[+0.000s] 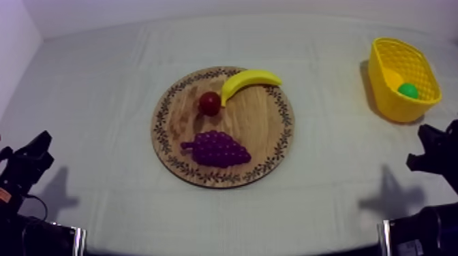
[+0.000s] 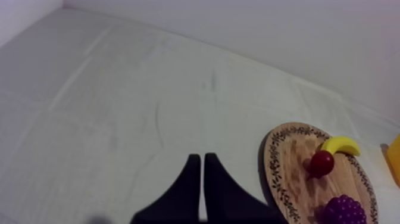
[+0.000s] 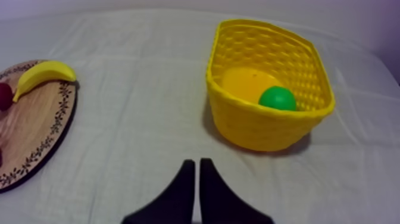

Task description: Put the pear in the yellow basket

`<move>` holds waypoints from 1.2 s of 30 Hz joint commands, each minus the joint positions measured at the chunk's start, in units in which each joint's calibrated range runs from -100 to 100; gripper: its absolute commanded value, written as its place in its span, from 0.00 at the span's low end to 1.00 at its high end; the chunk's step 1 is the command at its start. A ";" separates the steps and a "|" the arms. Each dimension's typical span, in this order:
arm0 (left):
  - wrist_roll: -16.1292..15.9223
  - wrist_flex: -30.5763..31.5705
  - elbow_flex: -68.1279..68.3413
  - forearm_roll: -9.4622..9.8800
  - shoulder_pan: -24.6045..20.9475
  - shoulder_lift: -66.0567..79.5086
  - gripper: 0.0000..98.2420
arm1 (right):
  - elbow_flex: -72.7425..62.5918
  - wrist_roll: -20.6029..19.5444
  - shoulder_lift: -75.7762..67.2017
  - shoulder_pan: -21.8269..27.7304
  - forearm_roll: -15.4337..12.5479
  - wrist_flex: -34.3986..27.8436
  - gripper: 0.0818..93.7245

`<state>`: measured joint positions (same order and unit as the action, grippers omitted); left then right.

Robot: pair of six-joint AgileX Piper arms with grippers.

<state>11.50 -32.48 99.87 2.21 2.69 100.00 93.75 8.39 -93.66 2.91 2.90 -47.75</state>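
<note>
Top view has the board (image 1: 262, 126) near the middle of the table (image 1: 102, 102), with three fruits on it. The banana (image 1: 249, 82) lies along the far-right rim, the side nearest the basket. The small red fruit (image 1: 209, 103) is just beside the banana's inner end. The grapes (image 1: 217, 149) lie toward the near rim, apart from both.

The basket (image 1: 392, 102) stands upright near the far-right corner, well apart from the board. The pear (image 1: 408, 90), a green rounded shape, is inside the basket, low down by its wall.

Left wrist view shows the left gripper (image 2: 199, 158) with its fingers pressed together in a narrow wedge and holding nothing. It is above the cloth toward the left edge, with the board off to one side.

Right wrist view shows the right gripper (image 3: 194, 162) closed the same way on nothing. It is over the cloth short of the basket, and the board's banana end is off to the other side.

From above, both arms sit low at the near corners, away from the fruit.
</note>
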 commanded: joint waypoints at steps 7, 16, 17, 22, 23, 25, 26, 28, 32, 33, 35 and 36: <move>-0.02 -0.01 0.02 0.02 0.02 0.00 0.00 | 1.91 3.56 -1.95 0.53 -3.74 2.51 0.04; 0.00 -0.01 0.02 0.02 0.02 0.00 0.00 | 4.86 3.84 -2.07 3.38 -4.40 6.71 0.03; -0.01 -0.01 0.02 0.02 0.02 0.00 0.00 | 5.17 3.36 -2.08 3.68 -4.37 7.51 0.02; -0.02 -0.01 0.02 0.02 0.02 0.00 0.00 | 5.79 2.77 -2.09 4.25 -4.30 9.05 0.01; -0.01 -0.01 0.02 0.02 0.02 0.00 0.00 | 5.83 2.80 -2.09 4.28 -4.30 9.14 0.00; 0.00 -0.01 0.02 0.02 0.02 0.00 0.00 | 5.87 2.85 -2.09 4.33 -4.30 9.25 0.00; 0.00 -0.01 0.02 0.02 0.02 0.00 0.00 | 5.88 2.87 -2.09 4.34 -4.29 9.28 0.00; 0.00 -0.01 0.02 0.02 0.02 0.00 0.00 | 5.90 2.92 -2.09 4.35 -4.29 9.32 0.00; 0.00 -0.01 0.02 0.02 0.02 0.00 0.00 | 5.91 2.97 -2.09 4.36 -4.29 9.35 0.00; 0.00 -0.01 0.02 0.02 0.02 0.00 0.00 | 5.91 2.99 -2.09 4.36 -4.29 9.35 0.00; 0.00 -0.01 0.02 0.02 0.02 0.00 0.00 | 5.91 3.00 -2.09 4.36 -4.29 9.36 0.00; 0.00 -0.01 0.02 0.02 0.02 0.00 0.00 | 5.91 3.01 -2.09 4.37 -4.29 9.36 0.00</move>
<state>11.51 -32.48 99.87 2.21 2.69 100.00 99.64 11.37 -95.72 7.28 -1.44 -38.39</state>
